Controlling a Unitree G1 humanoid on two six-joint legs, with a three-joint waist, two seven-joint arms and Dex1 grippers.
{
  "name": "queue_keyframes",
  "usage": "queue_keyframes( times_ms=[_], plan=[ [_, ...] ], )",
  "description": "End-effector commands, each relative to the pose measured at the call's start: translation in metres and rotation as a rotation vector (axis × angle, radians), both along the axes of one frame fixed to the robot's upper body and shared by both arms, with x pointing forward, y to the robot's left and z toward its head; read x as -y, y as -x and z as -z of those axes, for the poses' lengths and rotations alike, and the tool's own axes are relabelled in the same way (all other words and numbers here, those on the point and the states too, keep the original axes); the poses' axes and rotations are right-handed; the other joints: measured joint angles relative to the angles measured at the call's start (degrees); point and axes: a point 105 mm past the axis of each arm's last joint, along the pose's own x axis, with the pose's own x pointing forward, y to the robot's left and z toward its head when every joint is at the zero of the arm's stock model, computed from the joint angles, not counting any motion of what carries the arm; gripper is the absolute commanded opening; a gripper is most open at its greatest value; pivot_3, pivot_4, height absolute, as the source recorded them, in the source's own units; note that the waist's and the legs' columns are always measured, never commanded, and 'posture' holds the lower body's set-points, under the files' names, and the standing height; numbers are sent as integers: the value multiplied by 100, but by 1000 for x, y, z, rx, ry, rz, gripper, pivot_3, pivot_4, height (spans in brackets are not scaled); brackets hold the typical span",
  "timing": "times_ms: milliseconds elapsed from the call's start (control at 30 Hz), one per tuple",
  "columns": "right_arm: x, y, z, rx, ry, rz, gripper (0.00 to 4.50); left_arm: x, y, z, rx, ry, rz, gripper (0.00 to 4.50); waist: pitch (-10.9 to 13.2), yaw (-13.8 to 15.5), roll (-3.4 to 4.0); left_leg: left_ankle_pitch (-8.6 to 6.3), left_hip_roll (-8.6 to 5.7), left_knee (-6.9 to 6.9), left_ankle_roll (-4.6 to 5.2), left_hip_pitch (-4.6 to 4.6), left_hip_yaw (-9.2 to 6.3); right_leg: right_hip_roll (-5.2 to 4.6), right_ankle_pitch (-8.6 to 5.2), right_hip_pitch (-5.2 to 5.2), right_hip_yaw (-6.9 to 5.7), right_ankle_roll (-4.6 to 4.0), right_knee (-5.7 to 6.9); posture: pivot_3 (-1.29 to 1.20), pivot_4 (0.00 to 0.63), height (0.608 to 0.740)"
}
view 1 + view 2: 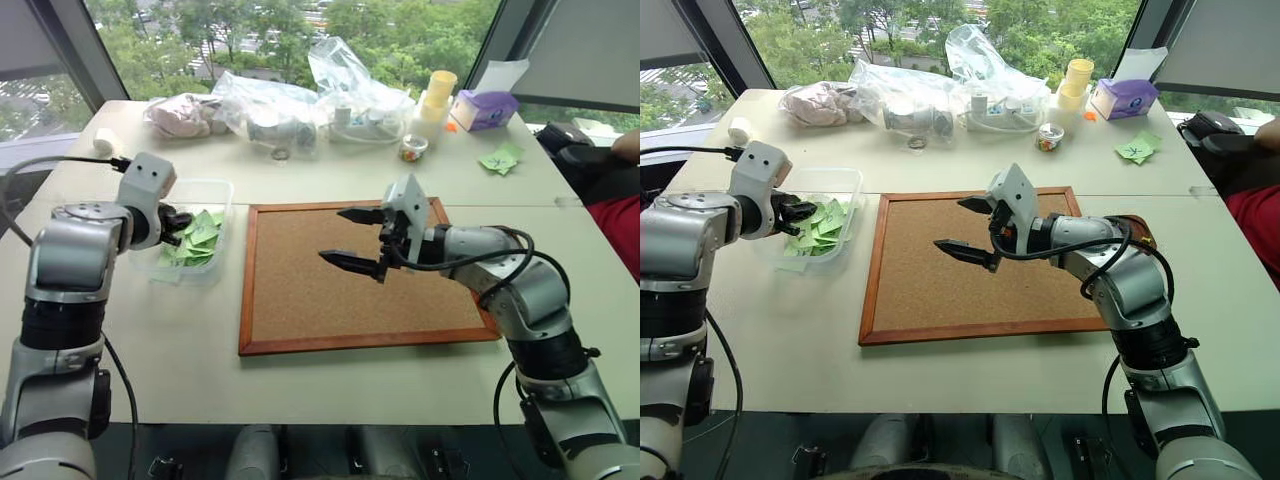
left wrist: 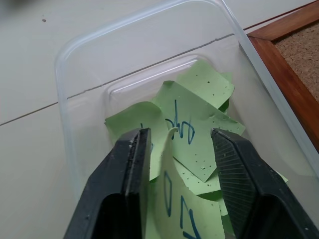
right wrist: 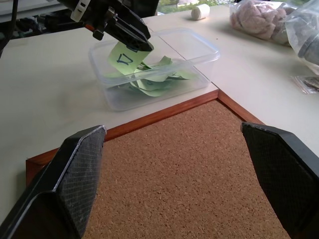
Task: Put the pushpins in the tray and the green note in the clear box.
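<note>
My left gripper (image 2: pixel 175 142) hovers over the clear box (image 2: pixel 75 99), at the corkboard's left side. Its jaws stand apart. Between them the green note (image 2: pixel 187 219), marked with blue writing, stands curled and loose, its lower part among other green notes (image 2: pixel 204 84) in the box. The right wrist view shows the same note (image 3: pixel 122 57) under the left fingertips. Above the corkboard (image 1: pixel 300 290), my right gripper (image 1: pixel 332 235) is wide open and holds nothing. A dark reddish-brown tray (image 1: pixel 1143 230) peeks out behind my right forearm. The pushpins are too small to make out.
Crinkled plastic bags (image 1: pixel 270 105), yellow cups (image 1: pixel 437 95) and a purple box (image 1: pixel 485 108) line the table's far edge. More green notes (image 1: pixel 502 158) lie at the far right. A white roll (image 1: pixel 104 142) sits at the far left. A person in red (image 1: pixel 615 225) is at the right edge.
</note>
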Motion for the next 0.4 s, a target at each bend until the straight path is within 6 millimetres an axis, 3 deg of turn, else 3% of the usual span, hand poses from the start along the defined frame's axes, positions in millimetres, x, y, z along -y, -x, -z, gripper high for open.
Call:
queue_keyframes(
  times_ms=[33, 67, 200, 233, 300, 333, 400],
  plan=[
    [8, -1, -12, 58, -4, 21, 4500, -10, -3, -29, 116, -63, -47, 4035, 0, -9, 0, 0, 0, 0, 0, 0, 1, 0, 0, 0, 0, 0, 0, 0, 150, 738],
    [12, -2, -11, 56, 1, 32, 4500, -14, -4, -30, 120, -75, -62, 4438, 0, -9, 0, 0, 0, 0, -1, 0, 1, 0, 0, 0, 0, 0, 0, 0, 150, 738],
    [24, -5, -11, 52, -2, 84, 4500, -14, -5, -41, 168, -116, -25, 4438, 0, -11, 0, 0, 1, -1, -1, 2, 3, 0, 0, -1, 0, 0, 0, 0, 150, 738],
    [37, -7, -14, 42, -26, 139, 4500, 0, -5, -59, 240, -98, 48, 4438, 0, -8, 0, 1, 1, -2, -1, 2, 3, 0, 0, -1, 0, 0, 0, 0, 150, 738],
    [72, -10, -20, 15, -88, 289, 4500, 46, -3, -103, 447, 57, 249, 4438, 7, 106, -11, 1, -1, -1, -1, -1, 1, -3, 0, 1, -4, 0, -1, 0, 150, 738],
    [80, -9, -21, 8, -102, 325, 4500, 56, 0, -113, 498, 96, 295, 4438, 12, 176, -22, 1, -4, 5, -2, -10, -5, -8, 0, 3, -15, -1, -1, 0, 150, 738],
    [100, -3, -10, -20, -77, 418, 4500, 88, 14, -94, 410, 212, 467, 4438, 12, 179, -22, -4, -7, 24, 6, -33, -7, -16, 1, 1, -23, -1, -9, 0, 150, 738]
  ],
)
